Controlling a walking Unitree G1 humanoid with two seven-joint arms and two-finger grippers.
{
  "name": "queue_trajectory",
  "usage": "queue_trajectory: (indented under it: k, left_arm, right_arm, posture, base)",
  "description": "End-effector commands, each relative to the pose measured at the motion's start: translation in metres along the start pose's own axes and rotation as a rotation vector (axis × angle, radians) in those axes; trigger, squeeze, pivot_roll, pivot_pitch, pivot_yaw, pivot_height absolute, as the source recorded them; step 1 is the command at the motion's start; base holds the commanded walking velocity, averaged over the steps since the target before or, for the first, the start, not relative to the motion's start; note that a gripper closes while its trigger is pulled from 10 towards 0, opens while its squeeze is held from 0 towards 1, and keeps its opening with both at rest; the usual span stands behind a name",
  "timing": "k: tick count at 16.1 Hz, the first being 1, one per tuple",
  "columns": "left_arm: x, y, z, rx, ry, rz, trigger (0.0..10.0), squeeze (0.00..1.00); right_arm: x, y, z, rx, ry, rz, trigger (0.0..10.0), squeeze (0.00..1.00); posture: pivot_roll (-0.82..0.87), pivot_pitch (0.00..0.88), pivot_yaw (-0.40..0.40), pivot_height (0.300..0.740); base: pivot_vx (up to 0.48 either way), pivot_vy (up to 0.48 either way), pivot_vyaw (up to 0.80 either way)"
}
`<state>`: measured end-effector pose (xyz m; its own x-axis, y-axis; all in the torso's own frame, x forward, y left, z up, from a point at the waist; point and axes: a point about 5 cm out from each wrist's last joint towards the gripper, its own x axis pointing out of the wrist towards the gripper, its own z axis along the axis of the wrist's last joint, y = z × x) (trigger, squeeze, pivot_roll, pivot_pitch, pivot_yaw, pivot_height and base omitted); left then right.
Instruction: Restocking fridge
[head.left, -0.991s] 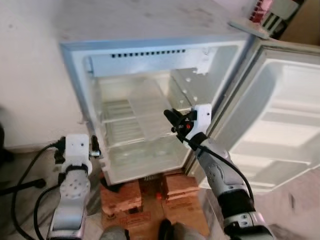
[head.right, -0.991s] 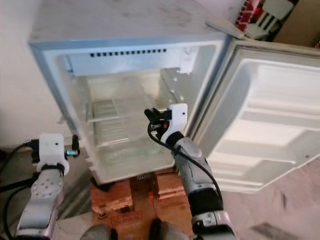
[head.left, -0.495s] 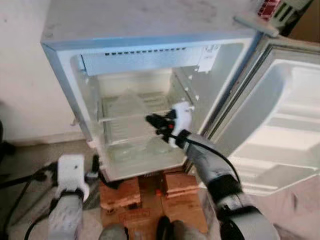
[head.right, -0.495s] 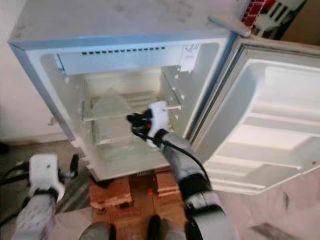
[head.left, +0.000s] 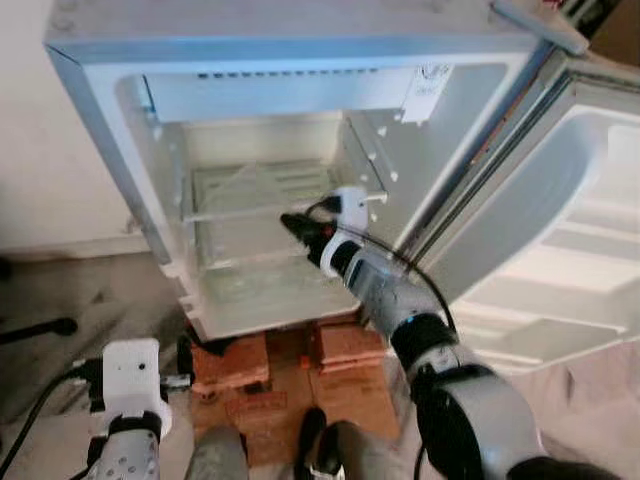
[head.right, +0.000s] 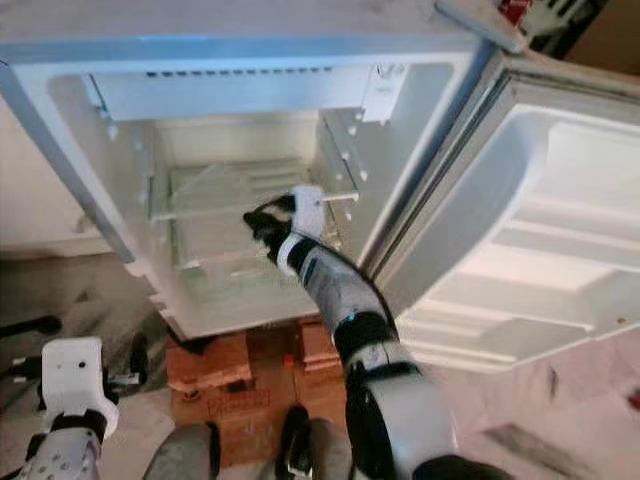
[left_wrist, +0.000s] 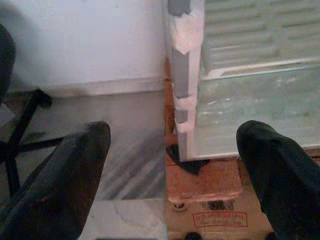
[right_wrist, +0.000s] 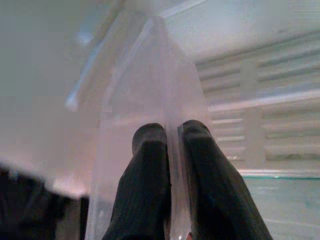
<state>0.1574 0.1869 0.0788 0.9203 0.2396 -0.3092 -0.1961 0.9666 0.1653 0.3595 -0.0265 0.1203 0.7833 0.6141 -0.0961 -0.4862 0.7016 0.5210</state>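
**A:** How far along are you?

**B:** Early, I'd judge. Left of the fridge, your left gripper hangs low near its bottom corner, fingers spread wide and empty. Inside the fridge, your right gripper is pinched tight on the edge of a clear plastic shelf panel, which stands tilted rather than seated flat. I see no food inside, so seating the panel and all the stocking remain.

**A:** Anything in your way?

**B:** The glass shelf sits just behind the panel. Under the fridge are wooden blocks and a cardboard box. Right of the fridge, its door stands wide open.
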Motion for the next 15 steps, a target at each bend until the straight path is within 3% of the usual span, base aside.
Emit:
queue_trajectory:
  k: [1, 6, 7, 9, 11, 15]
  left_arm:
    - [-0.006, -0.001, 0.002, 0.003, 0.009, 0.000, 10.0, 0.00]
    - [-0.023, 0.000, 0.004, -0.012, 0.031, 0.035, 10.0, 0.00]
    - [-0.034, -0.001, 0.001, -0.021, 0.052, 0.047, 10.0, 0.00]
    - [-0.043, -0.002, -0.001, -0.028, 0.070, 0.054, 10.0, 0.00]
    - [-0.053, -0.002, -0.002, -0.036, 0.095, 0.073, 10.0, 0.00]
    - [-0.058, -0.002, -0.001, -0.045, 0.107, 0.092, 10.0, 0.00]
  right_arm:
    - [0.021, 0.042, -0.012, 0.119, 0.014, 0.049, 10.0, 0.00]
    - [0.034, 0.068, -0.011, 0.229, 0.002, 0.036, 10.0, 0.00]
    - [0.036, 0.074, -0.011, 0.249, 0.008, 0.053, 10.0, 0.00]
    - [0.037, 0.079, -0.012, 0.251, 0.014, 0.070, 10.0, 0.00]
    - [0.041, 0.094, -0.011, 0.278, 0.033, 0.124, 10.0, 0.00]
    - [0.049, 0.121, 0.001, 0.249, -0.006, 0.182, 10.0, 0.00]
  posture:
    - [0.35, 0.266, -0.170, 0.740]
    - [0.38, 0.324, -0.201, 0.740]
    - [0.40, 0.355, -0.215, 0.740]
    - [0.41, 0.376, -0.225, 0.740]
    - [0.42, 0.404, -0.243, 0.740]
    - [0.44, 0.418, -0.261, 0.740]
  base:
    - [0.000, 0.000, 0.00]
    - [0.000, 0.000, 0.00]
    - [0.000, 0.000, 0.00]
    - [0.000, 0.000, 0.00]
    - [0.000, 0.000, 0.00]
    - [0.000, 0.000, 0.00]
